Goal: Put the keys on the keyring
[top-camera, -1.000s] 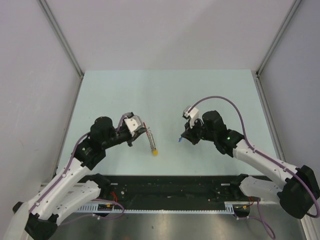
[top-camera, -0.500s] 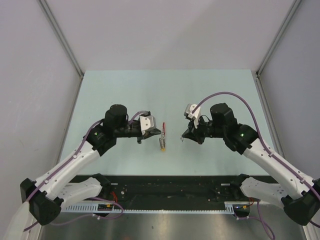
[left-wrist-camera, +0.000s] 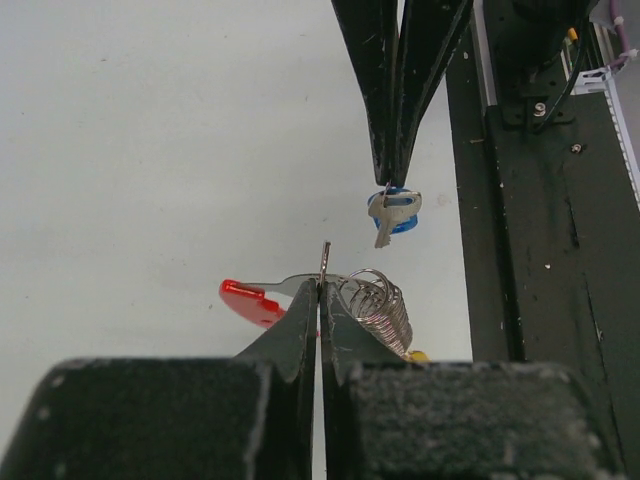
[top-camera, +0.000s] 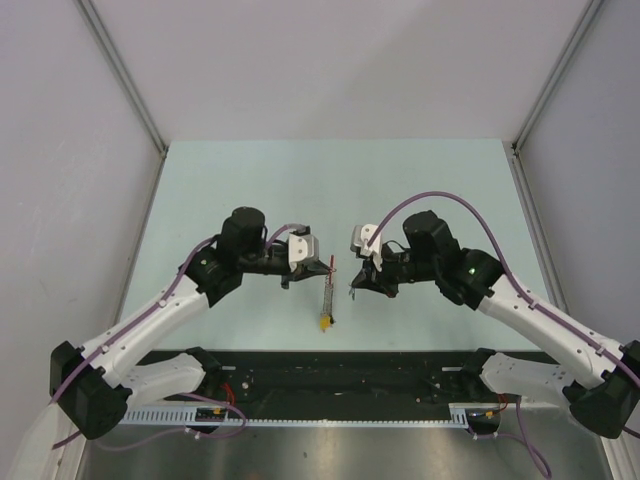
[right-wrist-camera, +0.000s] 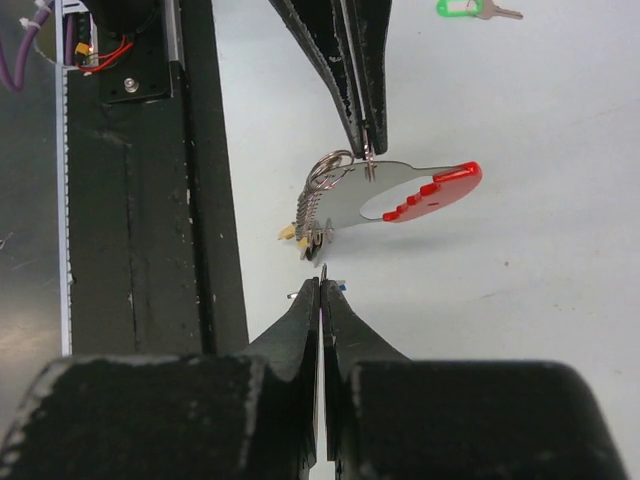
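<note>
The left gripper (left-wrist-camera: 321, 288) is clenched on the keyring (right-wrist-camera: 342, 203). Its two black fingers are pressed together on the thin upper edge of the grey metal plate. The rest of the bunch hangs from that pinch. In the right wrist view the curved red piece (right-wrist-camera: 440, 190) sticks out to one side of the fingertips. The coiled wire ring (left-wrist-camera: 378, 305) and the yellow-capped keys (right-wrist-camera: 290, 233) sit on the other side, toward the black rail (top-camera: 350, 375) at the near edge of the table (top-camera: 250, 180). From above, the keyring shows as a thin line running from the left fingertips toward the rail, with the yellow cap at its near end.

The right gripper (left-wrist-camera: 392, 176) is also closed tight and pinches the blue key (left-wrist-camera: 393, 209) by its head. In the left wrist view the blue cap and silver blade dangle just under the right fingertips. The blade points down toward the metal tab that the left fingers hold. A narrow gap shows between key and keyring, so they are just beside each other and not touching. The two grippers face each other over the middle of the table, tips close together.

The green key (right-wrist-camera: 458, 8) lies flat on the table at the top edge of the right wrist view. It is well apart from both grippers and from the keyring.
</note>
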{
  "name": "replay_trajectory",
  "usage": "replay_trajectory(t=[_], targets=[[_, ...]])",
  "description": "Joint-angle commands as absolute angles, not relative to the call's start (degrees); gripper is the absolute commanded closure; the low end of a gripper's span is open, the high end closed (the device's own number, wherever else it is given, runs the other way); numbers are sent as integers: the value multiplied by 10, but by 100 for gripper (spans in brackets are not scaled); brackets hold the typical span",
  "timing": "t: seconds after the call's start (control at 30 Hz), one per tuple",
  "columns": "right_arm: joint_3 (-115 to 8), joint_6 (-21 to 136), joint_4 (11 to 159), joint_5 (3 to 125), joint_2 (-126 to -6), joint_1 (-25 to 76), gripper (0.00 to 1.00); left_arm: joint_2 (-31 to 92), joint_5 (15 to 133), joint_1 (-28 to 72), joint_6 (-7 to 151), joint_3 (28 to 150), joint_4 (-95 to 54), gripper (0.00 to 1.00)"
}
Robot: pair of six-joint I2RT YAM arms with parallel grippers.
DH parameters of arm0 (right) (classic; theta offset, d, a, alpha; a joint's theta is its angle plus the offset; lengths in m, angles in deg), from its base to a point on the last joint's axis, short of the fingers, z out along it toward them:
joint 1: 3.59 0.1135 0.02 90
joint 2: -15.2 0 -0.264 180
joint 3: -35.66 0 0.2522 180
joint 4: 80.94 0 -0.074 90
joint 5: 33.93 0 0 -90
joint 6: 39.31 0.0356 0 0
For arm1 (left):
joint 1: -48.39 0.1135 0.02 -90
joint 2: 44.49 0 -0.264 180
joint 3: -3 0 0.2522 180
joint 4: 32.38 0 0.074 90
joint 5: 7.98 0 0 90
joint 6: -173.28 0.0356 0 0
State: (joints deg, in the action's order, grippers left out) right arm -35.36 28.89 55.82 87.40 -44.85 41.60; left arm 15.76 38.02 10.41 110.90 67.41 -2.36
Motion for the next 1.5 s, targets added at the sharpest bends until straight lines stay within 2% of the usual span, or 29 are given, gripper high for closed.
replay_trajectory(t=[0.0,0.2,1.47], targets=[[-378,268,589,858,-448,425,100,148,343,102,1091,663,-71,100],[-372,257,613,821,-443,447,100,139,346,102,1087,651,-79,100],[-351,240,662,836,-442,460,100,120,349,102,1090,649,-73,99]])
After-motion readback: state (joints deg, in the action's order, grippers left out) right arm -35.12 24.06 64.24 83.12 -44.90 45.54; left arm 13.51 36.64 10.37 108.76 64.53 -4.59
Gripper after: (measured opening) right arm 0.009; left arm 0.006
